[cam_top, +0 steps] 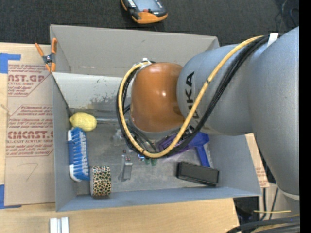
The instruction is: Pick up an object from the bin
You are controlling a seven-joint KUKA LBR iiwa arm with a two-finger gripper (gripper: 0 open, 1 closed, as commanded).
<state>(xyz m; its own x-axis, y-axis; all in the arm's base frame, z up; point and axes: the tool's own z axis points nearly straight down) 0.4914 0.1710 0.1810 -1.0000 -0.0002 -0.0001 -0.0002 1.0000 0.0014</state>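
My gripper [127, 170] pokes out from under the wrist, low over the bare bin floor near the front middle; most of it is hidden. Nothing shows in it. A leopard-print roll [100, 181] stands just to its left at the front wall. To its right a flat black box [197, 173] lies on the floor. A blue tool [200, 147] and something purple [170, 142] sit partly hidden beneath the arm.
A blue-and-white brush [77, 154] lies along the left wall, with a yellow rounded lump [83, 121] behind it. The arm with its orange cover and looped cables hides the bin's middle and right.
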